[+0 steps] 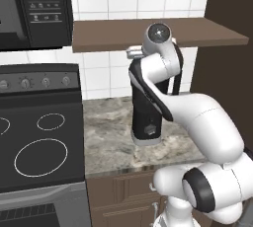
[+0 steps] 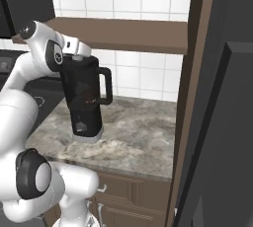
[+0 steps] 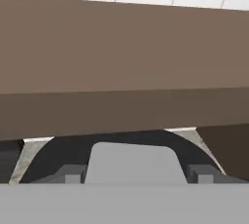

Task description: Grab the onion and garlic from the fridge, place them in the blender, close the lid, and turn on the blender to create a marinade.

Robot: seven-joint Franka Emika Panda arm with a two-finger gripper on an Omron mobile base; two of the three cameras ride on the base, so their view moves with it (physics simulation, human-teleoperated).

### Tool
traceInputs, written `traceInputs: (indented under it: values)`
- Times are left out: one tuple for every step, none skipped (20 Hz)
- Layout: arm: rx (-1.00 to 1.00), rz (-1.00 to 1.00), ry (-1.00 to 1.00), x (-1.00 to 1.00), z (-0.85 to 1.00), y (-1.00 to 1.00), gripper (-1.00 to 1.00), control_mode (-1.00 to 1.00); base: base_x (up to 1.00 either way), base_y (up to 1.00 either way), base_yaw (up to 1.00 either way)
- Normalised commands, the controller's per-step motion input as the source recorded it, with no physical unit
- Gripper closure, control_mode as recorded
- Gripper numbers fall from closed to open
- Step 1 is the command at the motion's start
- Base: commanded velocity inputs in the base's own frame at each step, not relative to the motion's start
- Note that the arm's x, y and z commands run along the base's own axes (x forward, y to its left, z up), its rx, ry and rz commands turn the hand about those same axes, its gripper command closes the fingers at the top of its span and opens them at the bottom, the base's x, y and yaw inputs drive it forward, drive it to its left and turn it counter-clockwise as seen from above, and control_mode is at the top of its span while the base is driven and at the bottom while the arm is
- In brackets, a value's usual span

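Blender (image 2: 85,102): tall black jug on a black base, standing on the grey stone counter (image 2: 138,132), under the brown shelf (image 2: 128,33) and right of the stove (image 1: 34,137). Loop handle points right in the right base view.

Lid (image 3: 131,162): black rounded-square cap with a grey square centre, seated on the jug top, directly below the hand in the hand view.

Gripper (image 3: 133,173): poised at the jug top, one tip either side of the grey centre. Jaws stand wide; whether the tips touch the lid cannot be told. Nothing is seen held.

Onion, garlic: likely the faint orange-brown pieces inside the jug; the jug is dark-tinted.

Fridge (image 2: 222,122): grey door at the near right.

Step in hand (judged): lid closing looks done or nearly so; the front knob (image 1: 149,132) remains.

Handling, lid (judged): light, stiff, smooth plastic, likely slippery; take it across opposite edges or press flat on the centre.

Handling, knob (judged): small, rigid, round; pinch it across its width, as the tall jug could tip under a sideways push.
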Motion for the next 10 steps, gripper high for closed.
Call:
traceInputs:
  values:
    - [0.0,0.0,-0.27,-0.12,0.0,0.01,1.0,-1.0,0.0,0.0,0.0]
    - [0.0,0.0,-0.24,-0.13,0.06,0.02,1.0,-1.0,0.0,0.0,0.0]
    - [0.0,0.0,-0.19,-0.11,0.03,0.04,1.0,-1.0,0.0,0.0,0.0]
    - [0.0,0.0,-0.04,0.0,0.0,0.06,1.0,-1.0,0.0,0.0,0.0]
    - [-0.03,0.0,0.0,0.0,0.0,0.08,1.0,-1.0,0.0,0.0,0.0]
    - [0.0,0.0,0.0,0.0,0.0,0.0,1.0,-1.0,0.0,0.0,0.0]
    - [0.0,0.0,0.0,0.0,0.0,0.0,1.0,-1.0,0.0,0.0,0.0]
    - [0.0,0.0,-0.13,0.0,0.09,0.09,1.0,-1.0,0.0,0.0,0.0]
    - [0.0,0.0,-0.15,0.0,0.3,0.07,1.0,-1.0,0.0,0.0,0.0]
    - [0.0,0.0,-0.1,0.0,0.22,0.04,1.0,-1.0,0.0,0.0,0.0]
